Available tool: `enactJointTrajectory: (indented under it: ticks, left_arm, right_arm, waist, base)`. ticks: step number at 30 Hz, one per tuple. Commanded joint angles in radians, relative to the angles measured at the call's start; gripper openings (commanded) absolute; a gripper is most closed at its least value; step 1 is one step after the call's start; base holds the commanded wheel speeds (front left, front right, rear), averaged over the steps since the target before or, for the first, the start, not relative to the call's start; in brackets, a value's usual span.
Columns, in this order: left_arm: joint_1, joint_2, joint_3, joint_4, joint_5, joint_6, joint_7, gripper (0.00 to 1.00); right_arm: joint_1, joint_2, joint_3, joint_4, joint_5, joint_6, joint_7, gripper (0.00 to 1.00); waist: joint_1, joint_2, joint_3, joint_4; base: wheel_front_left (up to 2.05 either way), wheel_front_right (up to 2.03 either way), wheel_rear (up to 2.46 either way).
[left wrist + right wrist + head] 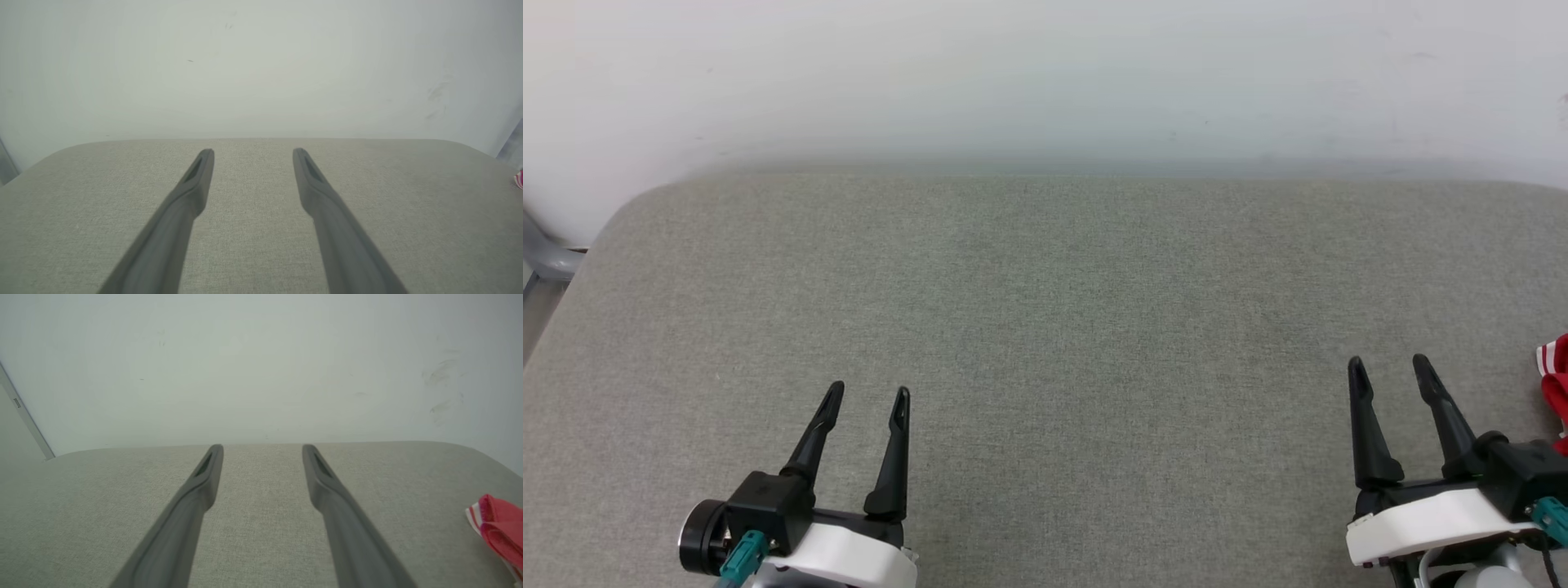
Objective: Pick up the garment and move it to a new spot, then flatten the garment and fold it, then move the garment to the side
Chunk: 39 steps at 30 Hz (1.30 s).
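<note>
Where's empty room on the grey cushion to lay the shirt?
The wide grey fabric surface is bare between the left pincer and right pincer, up to the white wall. It is crowded at the right edge, by the bunched red-and-white jersey.

A heathered grey tabletop (1045, 310), its weave flecked pale and faintly greenish, spreads beneath an off-white wall (1045, 73) marked with a few faint grey scuffs. The left tool (868, 392) and the right tool (1388, 363) both show matt black fingers on black blocks, backed by glossy white wrist shells (849, 559), each with a teal connector (742, 557) at its side. The garment (1556, 388) is bright red with a band of thin red-and-white stripes along a white edge; in the right wrist view its red reads slightly pinkish. A metal tube (547, 257) at the left is plain pale grey.
</note>
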Motion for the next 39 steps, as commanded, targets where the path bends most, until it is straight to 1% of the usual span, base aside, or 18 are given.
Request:
enactJointTrajectory:
  ticks: [1,15,31,32,35,39]
  left_arm:
    - [0.002,-0.004,0.007,-0.003,0.012,-0.006,-0.002,1.0]
    - [-0.002,-0.029,0.057,-0.025,0.045,-0.022,-0.002,1.0]
    - [0.007,-0.043,0.085,-0.047,0.026,-0.033,-0.002,1.0]
    - [0.001,-0.042,0.081,-0.044,0.03,-0.029,0.0,0.0]
    - [0.011,-0.043,0.076,-0.015,0.027,-0.027,0.004,0.0]
    - [0.01,-0.041,0.076,-0.008,-0.053,-0.026,0.017,0.0]
  right_arm:
    - [0.007,0.004,0.002,0.006,0.013,-0.001,-0.006,1.0]
    - [0.006,0.005,0.01,0.021,0.005,-0.001,-0.015,1.0]
    - [0.0,0.005,0.01,0.02,0.018,-0.001,-0.018,1.0]
    - [-0.001,0.001,0.009,0.025,0.015,0.0,-0.014,0.0]
    - [0.004,0.001,0.01,0.052,0.018,0.0,-0.009,0.0]
    - [-0.001,0.001,0.006,0.06,0.093,0.0,0.01,0.0]
  waist:
    - [0.0001,0.0,0.0,-0.002]
    - [0.0001,0.0,0.0,-0.003]
    - [0.0001,0.0,0.004,-0.006]
    - [0.0001,0.0,0.004,-0.006]
    - [0.0001,0.0,0.004,-0.006]
    - [0.0002,0.0,0.003,-0.007]
  base:
    - [0.0,0.0,0.0]
    - [0.0,0.0,0.0]
    - [0.0,0.0,0.0]
    - [0.0,0.0,0.0]
    - [0.0,0.0,0.0]
    - [0.0,0.0,0.0]
